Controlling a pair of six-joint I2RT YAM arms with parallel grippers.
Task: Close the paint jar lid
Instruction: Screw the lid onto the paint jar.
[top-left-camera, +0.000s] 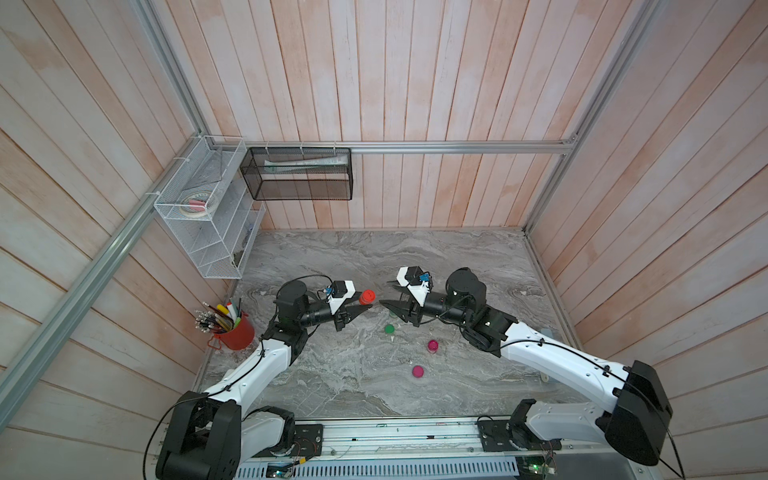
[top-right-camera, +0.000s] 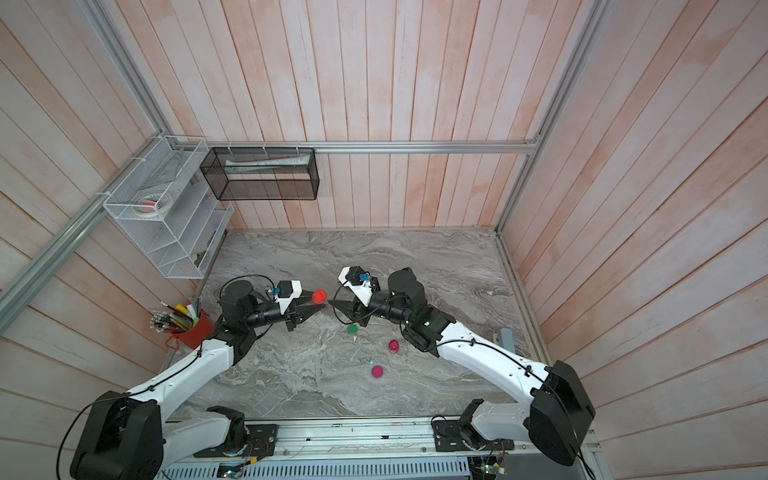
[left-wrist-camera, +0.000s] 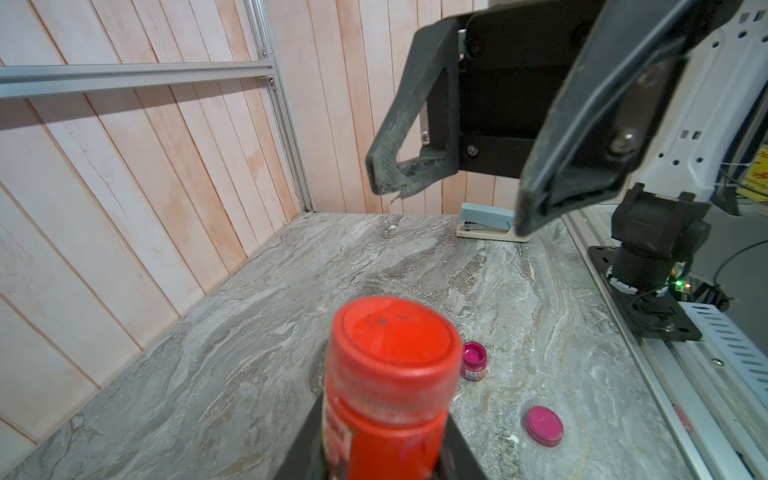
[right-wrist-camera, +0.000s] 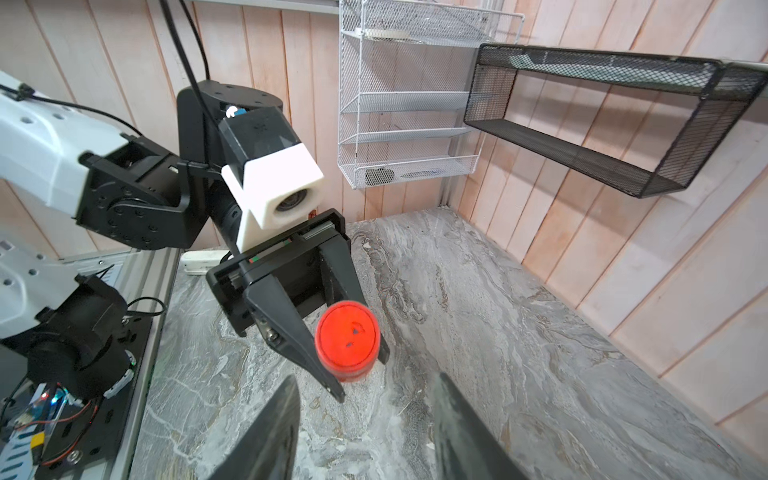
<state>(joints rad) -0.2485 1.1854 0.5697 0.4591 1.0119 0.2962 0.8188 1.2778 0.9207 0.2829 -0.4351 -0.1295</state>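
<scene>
Red paint jar: small red plastic paint jar (top-left-camera: 367, 296), at the centre of both top views, just left of the gap between the two arms. It appears lifted off the grey marble-patterned bench (top-left-camera: 332, 257).
Lid: round red screw lid (right-wrist-camera: 347, 334), seated on the jar mouth. Whether it is fully tightened cannot be told.
Left end effector: left end effector (top-left-camera: 362, 301) pinches the jar body below the lid, one jaw on each side.
Right end effector: right end effector (top-left-camera: 385, 292) is spread and empty. Its tips are near the lid, not touching.
Other items: open magenta jar (top-left-camera: 433, 345) and loose magenta lid (top-left-camera: 417, 371), lower right of centre, well apart from both arms.
Step in hand: judged as the approach to the red lid, with the jar presented for tightening.
Next move: centre the spread jaws over the lid rim, close on it evenly, then turn it while the left end effector holds the jar body firm.
Caution: an off-centre grip may tilt the jar or slip on the rim.
</scene>
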